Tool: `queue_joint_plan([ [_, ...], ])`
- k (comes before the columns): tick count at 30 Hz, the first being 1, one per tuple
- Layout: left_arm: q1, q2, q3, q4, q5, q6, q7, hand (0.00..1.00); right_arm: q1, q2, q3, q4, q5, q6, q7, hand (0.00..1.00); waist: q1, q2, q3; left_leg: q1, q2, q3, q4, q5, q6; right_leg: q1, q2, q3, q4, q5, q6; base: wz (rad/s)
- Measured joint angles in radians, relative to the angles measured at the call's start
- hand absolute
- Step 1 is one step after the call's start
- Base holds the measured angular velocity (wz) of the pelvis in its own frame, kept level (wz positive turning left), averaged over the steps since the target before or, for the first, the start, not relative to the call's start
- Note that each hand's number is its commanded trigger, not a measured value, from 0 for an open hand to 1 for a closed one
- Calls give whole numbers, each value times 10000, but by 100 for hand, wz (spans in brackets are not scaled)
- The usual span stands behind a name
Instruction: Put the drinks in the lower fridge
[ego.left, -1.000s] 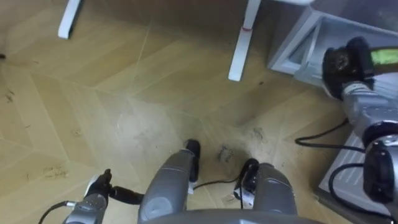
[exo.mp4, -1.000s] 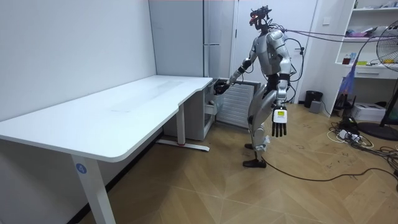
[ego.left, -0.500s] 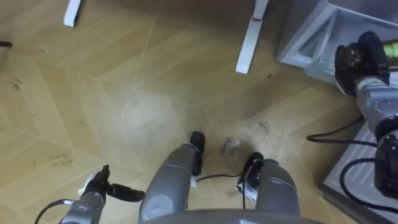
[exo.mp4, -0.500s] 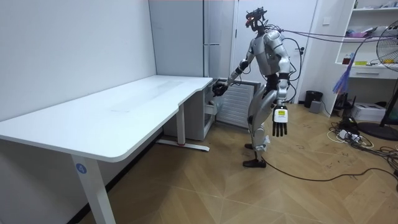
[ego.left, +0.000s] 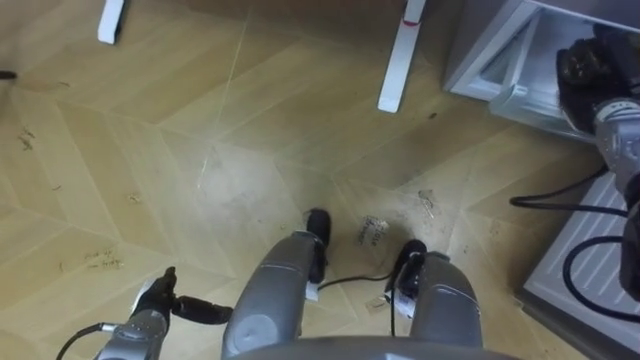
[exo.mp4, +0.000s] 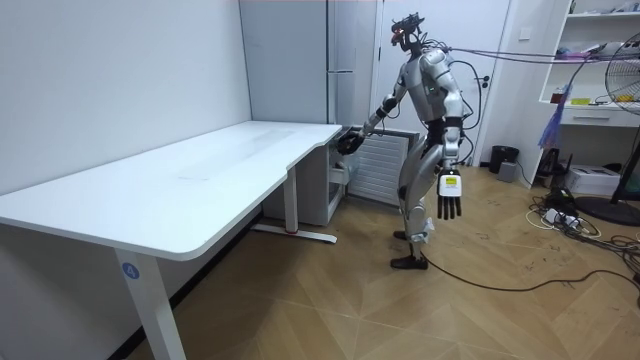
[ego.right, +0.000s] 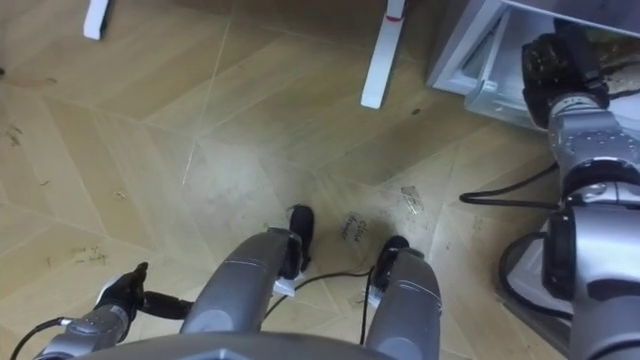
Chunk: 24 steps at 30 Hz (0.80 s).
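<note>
left eye view: reaching the right robot hand (ego.left: 592, 72) into the open lower fridge (ego.left: 480, 60), back of the hand turned to the camera, so cannot tell how far open or whether closing on a drink; hanging the left robot hand (ego.left: 160, 300) low at the side, idle.
room view: standing past the table (exo.mp4: 200, 175), stretching forward, likely to reach the low compartment; dangling the left robot hand with fingers straight, holding nothing.
right eye view: hiding the drink only partly behind the right robot hand.

Right hand (exo.mp4: 346, 142) at fridge (exo.mp4: 300, 60) (low); left hand (exo.mp4: 449, 205) hangs, fingers (exo.mp4: 448, 213) straight.
</note>
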Motion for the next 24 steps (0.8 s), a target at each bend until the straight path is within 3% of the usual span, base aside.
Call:
queue_joint_plan([
  [10,9,78,-1,17,-19,20,85,0,4,-5,0,43,2,170,-2,0,-100,-190,11,16,5,5,20,14,22,41,6,-3,-1,12,19,0],
  [24,7,88,-2,-30,-95,21,143,0,6,-67,7,42,-53,135,11,0,-136,-206,14,16,10,4,30,12,22,48,14,-4,3,16,23,0],
])
